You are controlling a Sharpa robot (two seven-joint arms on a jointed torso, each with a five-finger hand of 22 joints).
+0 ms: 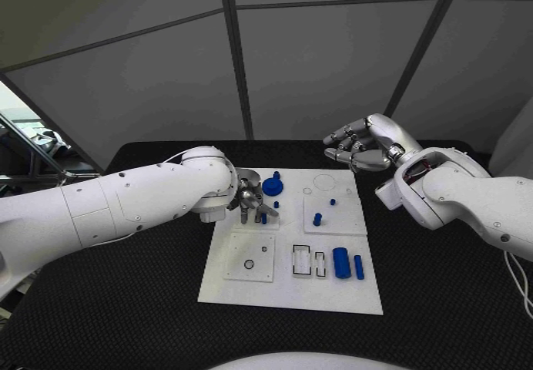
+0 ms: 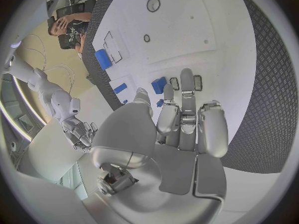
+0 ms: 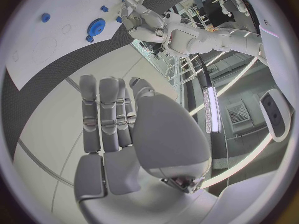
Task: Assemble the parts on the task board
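On task board [image 1: 291, 297] — blue parts [image 1: 341, 263] nr left hand [image 1: 251, 202].

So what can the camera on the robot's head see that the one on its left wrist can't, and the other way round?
Head view alone: the whole white task board on the black table, the blue round gear-like part near its far edge, and both arms together, with the right hand raised beyond the board holding nothing.

Left wrist view alone: the left hand's silver fingers from behind, stretched over a small blue part without clearly gripping it.

Both: the board, the large blue cylinder, and the left hand over the board.
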